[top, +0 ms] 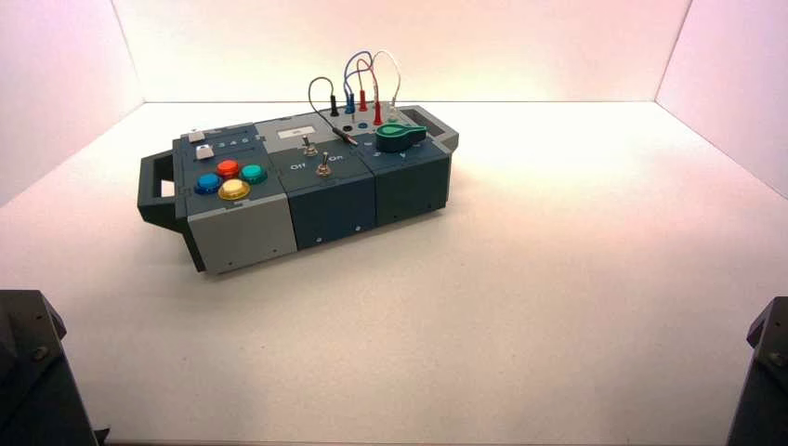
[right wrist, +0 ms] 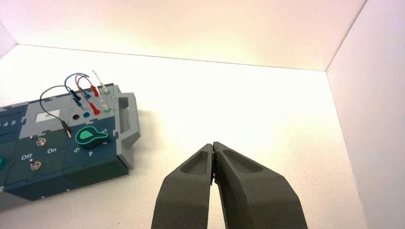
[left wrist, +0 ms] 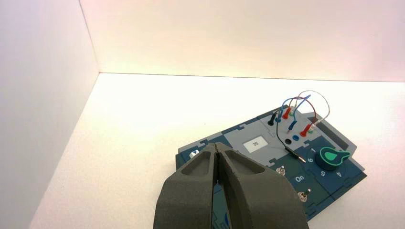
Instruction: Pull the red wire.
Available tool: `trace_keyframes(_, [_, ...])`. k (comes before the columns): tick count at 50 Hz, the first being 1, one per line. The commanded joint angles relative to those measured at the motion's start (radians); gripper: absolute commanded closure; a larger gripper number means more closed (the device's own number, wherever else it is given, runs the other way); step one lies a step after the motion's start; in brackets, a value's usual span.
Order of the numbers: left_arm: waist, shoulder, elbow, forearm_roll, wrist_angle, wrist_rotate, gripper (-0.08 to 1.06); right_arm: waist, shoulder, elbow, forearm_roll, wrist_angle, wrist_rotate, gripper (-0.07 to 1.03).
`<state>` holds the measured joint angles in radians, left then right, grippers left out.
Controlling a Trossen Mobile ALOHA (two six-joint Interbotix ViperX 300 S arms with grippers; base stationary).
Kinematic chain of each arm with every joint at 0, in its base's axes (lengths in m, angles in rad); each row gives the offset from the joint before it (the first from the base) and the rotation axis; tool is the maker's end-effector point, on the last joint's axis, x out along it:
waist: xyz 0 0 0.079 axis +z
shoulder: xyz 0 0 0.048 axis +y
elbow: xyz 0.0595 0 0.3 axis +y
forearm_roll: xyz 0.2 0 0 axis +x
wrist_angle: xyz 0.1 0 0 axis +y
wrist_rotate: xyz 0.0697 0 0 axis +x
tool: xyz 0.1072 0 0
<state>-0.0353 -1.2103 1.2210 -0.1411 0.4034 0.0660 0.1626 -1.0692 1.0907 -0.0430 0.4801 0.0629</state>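
Observation:
The red wire [top: 370, 78] loops above the back of the box [top: 316, 200], with both slim red plugs [top: 377, 113] standing in sockets beside the blue-plugged wire [top: 349, 98]. It also shows in the left wrist view [left wrist: 303, 130] and in the right wrist view [right wrist: 95, 108]. My left gripper [left wrist: 217, 144] is shut and empty, held back from the box's button end. My right gripper [right wrist: 212, 144] is shut and empty over the bare table, well off the box's knob end. Both arms [top: 37, 372] stay parked at the near corners.
A black wire [top: 321, 93] has one plug lying loose on the box top [top: 346, 136]. A white wire [top: 392, 74] stands by the red one. A green knob [top: 401, 136], two toggle switches [top: 322, 168] and coloured buttons [top: 230, 178] sit nearer. White walls enclose the table.

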Motion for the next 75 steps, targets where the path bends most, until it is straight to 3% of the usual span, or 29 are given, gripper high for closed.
trace_keyframes(1, [-0.002,0.006,-0.011,-0.002,-0.011,0.000,1.01,-0.003,0.005,-0.025,0.005,-0.011,0.003,0.98])
trace_keyframes(19, [-0.002,0.008,-0.011,-0.002,-0.011,0.000,1.01,0.023,0.006,-0.026,0.021,-0.011,0.000,0.99])
trace_keyframes(26, [-0.002,0.006,-0.011,-0.002,-0.011,-0.002,1.01,0.087,0.058,-0.037,0.043,-0.012,-0.002,0.98])
trace_keyframes(33, [-0.002,0.008,-0.009,-0.003,-0.011,-0.002,1.01,0.209,0.170,-0.078,0.064,-0.012,-0.002,0.92])
trace_keyframes(40, [-0.002,0.009,-0.009,-0.003,-0.011,-0.002,1.01,0.344,0.328,-0.152,0.072,-0.012,-0.002,0.64])
trace_keyframes(43, [-0.002,0.009,-0.009,-0.003,-0.011,-0.002,1.01,0.373,0.400,-0.190,0.075,-0.008,-0.002,0.59])
trace_keyframes(65, [-0.002,0.006,-0.009,-0.003,-0.011,-0.002,1.01,0.422,0.879,-0.468,0.077,0.003,-0.009,0.58])
trace_keyframes(75, [-0.002,0.008,-0.009,-0.003,-0.011,-0.002,1.01,0.460,1.095,-0.657,0.075,0.058,-0.017,0.55])
